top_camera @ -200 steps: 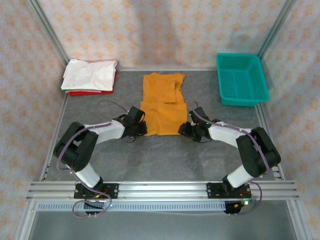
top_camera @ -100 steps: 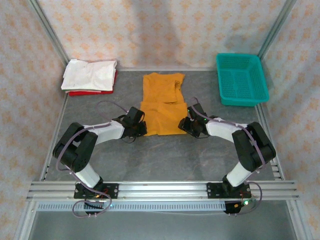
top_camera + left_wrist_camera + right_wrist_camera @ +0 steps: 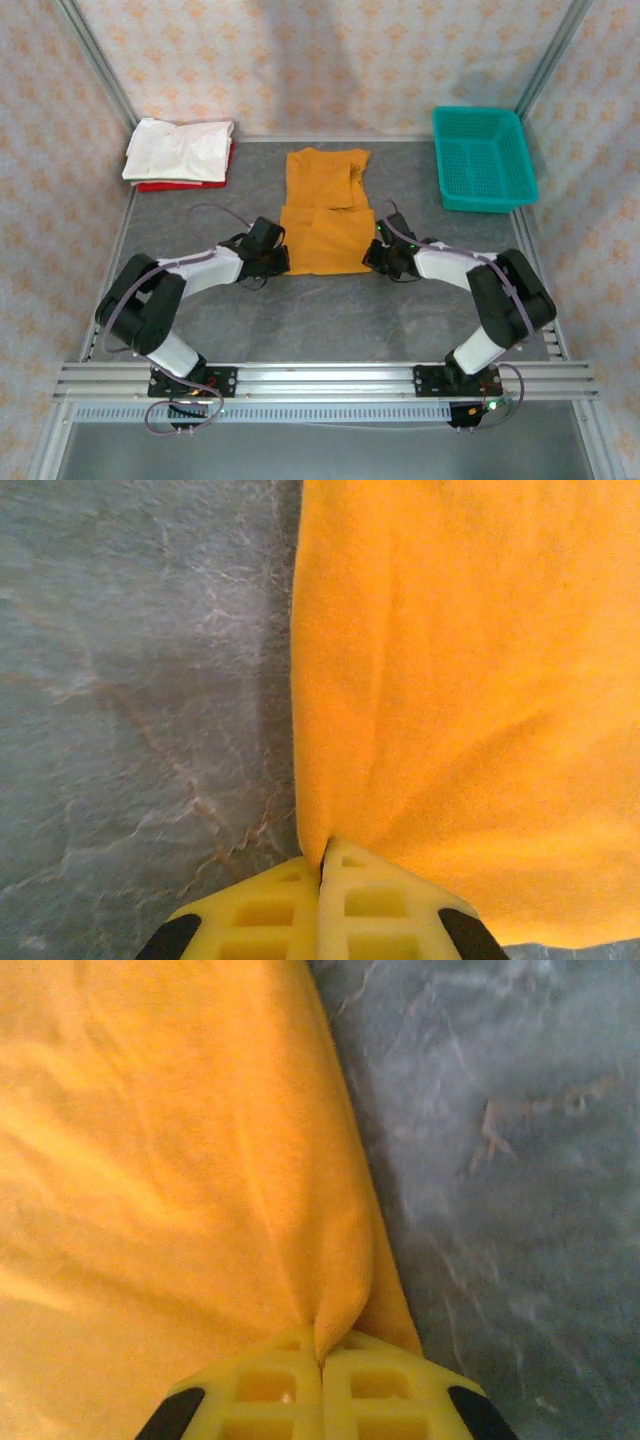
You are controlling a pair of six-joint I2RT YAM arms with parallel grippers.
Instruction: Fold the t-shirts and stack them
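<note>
The mustard-orange t-shirt (image 3: pixel 322 215) lies partly folded at mid-tabletop (image 3: pixel 330 310), its near hem toward the arm bases. The left tool (image 3: pixel 322 865) is pressed together on the shirt's near left corner (cloth is pinched between the yellow pads). The right tool (image 3: pixel 322 1355) is likewise pressed together, pinching a pleat at the near right corner. The white t-shirt (image 3: pixel 180 150) rests folded on the red t-shirt (image 3: pixel 165 186) at the far left, well apart. The teal basket (image 3: pixel 484 160) stands at the far right.
</note>
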